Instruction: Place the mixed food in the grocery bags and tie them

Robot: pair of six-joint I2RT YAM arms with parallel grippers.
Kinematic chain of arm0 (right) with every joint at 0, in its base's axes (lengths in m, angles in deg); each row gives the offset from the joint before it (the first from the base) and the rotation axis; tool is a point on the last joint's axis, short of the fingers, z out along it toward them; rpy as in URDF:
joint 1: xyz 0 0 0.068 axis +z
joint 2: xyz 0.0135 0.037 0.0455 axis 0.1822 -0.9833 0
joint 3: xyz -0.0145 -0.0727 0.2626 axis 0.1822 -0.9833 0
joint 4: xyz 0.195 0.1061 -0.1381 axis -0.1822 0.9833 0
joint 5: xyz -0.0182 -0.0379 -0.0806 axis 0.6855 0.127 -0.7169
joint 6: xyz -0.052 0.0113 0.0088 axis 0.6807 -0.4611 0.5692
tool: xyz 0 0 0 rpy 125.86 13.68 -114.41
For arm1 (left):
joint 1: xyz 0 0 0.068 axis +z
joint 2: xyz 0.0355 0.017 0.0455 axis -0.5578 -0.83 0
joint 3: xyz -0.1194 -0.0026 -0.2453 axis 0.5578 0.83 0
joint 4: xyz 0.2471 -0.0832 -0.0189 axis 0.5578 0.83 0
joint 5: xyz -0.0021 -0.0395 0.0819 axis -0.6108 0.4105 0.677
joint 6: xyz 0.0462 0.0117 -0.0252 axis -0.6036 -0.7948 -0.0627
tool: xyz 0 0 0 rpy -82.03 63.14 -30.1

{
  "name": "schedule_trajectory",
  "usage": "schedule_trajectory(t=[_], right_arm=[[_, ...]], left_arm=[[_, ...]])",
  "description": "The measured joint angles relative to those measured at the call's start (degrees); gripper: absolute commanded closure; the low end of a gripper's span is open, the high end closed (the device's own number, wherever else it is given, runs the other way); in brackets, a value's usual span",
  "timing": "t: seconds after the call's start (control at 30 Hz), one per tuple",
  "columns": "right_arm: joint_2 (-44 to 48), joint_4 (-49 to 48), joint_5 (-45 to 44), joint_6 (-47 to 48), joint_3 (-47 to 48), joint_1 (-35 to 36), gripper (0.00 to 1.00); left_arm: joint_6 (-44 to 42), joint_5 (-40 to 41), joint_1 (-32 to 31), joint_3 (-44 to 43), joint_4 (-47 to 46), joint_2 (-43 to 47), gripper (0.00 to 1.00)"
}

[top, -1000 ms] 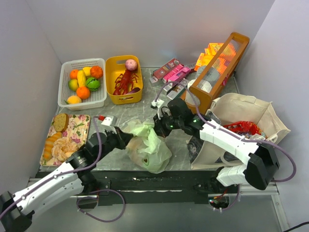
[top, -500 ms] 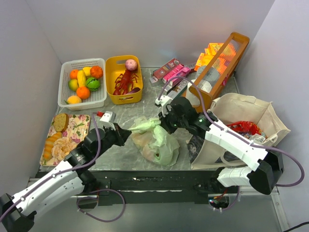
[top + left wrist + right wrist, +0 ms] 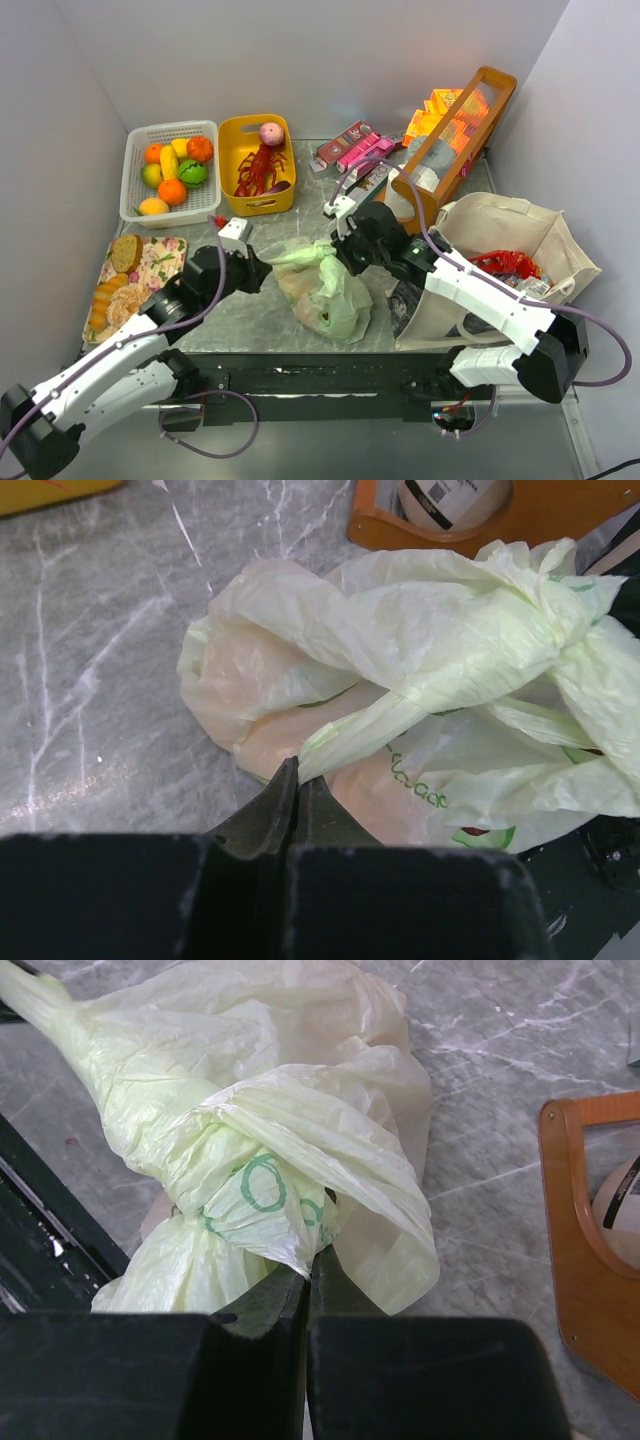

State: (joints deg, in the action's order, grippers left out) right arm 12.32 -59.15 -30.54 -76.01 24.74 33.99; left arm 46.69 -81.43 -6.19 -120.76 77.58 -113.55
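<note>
The pale green plastic bag (image 3: pixel 330 295) lies bulging at the table's middle, its handles twisted into a knot (image 3: pixel 235 1145). My left gripper (image 3: pixel 262 272) is shut on one handle strand (image 3: pixel 350 735), drawn taut to the left. My right gripper (image 3: pixel 340 255) is shut on the other handle end (image 3: pixel 290 1230), close to the knot. The beige canvas tote (image 3: pixel 500 225) stands open at the right with a red snack packet (image 3: pixel 508 264) inside. Toy bread (image 3: pixel 125 252) lies on the floral tray (image 3: pixel 168 268) at left, and a peach (image 3: pixel 271 133) is in the yellow basket (image 3: pixel 240 200).
A red lobster (image 3: pixel 260 168) lies in the yellow basket. A white basket (image 3: pixel 133 175) of toy fruit stands at the back left. The wooden crate (image 3: pixel 455 125) leans just behind my right arm, and pink and maroon boxes (image 3: pixel 358 150) lie beside it.
The bag slid right, then held. My left gripper has stayed almost in place with its handle, stretching it, while the right gripper rose toward the crate and stayed there.
</note>
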Motion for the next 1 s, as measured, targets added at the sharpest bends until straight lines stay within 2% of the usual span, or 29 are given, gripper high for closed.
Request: schedule_trajectory(t=[0.23, 0.27, 0.3, 0.33, 0.37, 0.43, 0.53, 0.63, 0.7, 0.77, 0.9, 1.0], right_arm=[[1.22, -0.24, -0.87, 0.24, -0.33, 0.76, 1.0], [1.66, -0.26, -0.81, 0.28, -0.44, 0.76, 1.0], [2.08, -0.26, -0.72, 0.28, -0.44, 0.79, 1.0], [2.4, -0.26, -0.61, 0.28, -0.44, 0.81, 1.0], [2.62, -0.26, -0.52, 0.28, -0.44, 0.81, 1.0], [2.95, 0.11, -0.94, 0.24, -0.46, 0.79, 1.0], [2.99, 0.39, -1.09, 0.17, -0.5, 0.92, 1.0], [2.97, 0.37, -0.57, 0.15, -0.63, 1.49, 1.0], [2.73, 0.28, 0.04, 0.17, -0.63, 1.9, 1.0], [2.38, 0.11, 0.76, 0.17, -0.63, 2.05, 1.0], [1.99, -0.07, 2.45, 0.24, -0.63, 2.1, 1.0], [2.03, -0.44, 5.77, 0.79, -0.66, 2.14, 1.0]], left_arm=[[-0.39, -0.87, 2.29, -1.7, 3.28, 3.26, 0.99], [-0.39, -0.92, 2.32, -1.7, 3.45, 3.15, 0.96], [-0.39, -1.05, 2.29, -1.73, 3.65, 3.02, 0.88], [-0.42, -1.22, 2.32, -1.84, 3.82, 2.84, 0.53], [-0.68, -1.53, 2.36, -2.1, 3.98, 2.62, 0.4], [-1.68, -1.66, 2.89, -3.32, 5.53, 2.27, 0.23], [-2.67, -1.6, 3.67, -6.78, 8.35, 2.14, 0.11], [-4.46, -2.34, 3.69, -11.52, 8.63, 2.97, 0.02], [-5.86, -4.17, 3.76, -13.6, 7.21, 3.82, 0.01], [-7.04, -8.13, 3.8, -15.52, 5.05, 3.15, 0.04], [-9.2, -16.79, 3.78, -21.07, 1.05, -6.93, 0.04], [-11.56, -21.05, 3.8, -20.61, -1.66, -14.01, 0.04]])
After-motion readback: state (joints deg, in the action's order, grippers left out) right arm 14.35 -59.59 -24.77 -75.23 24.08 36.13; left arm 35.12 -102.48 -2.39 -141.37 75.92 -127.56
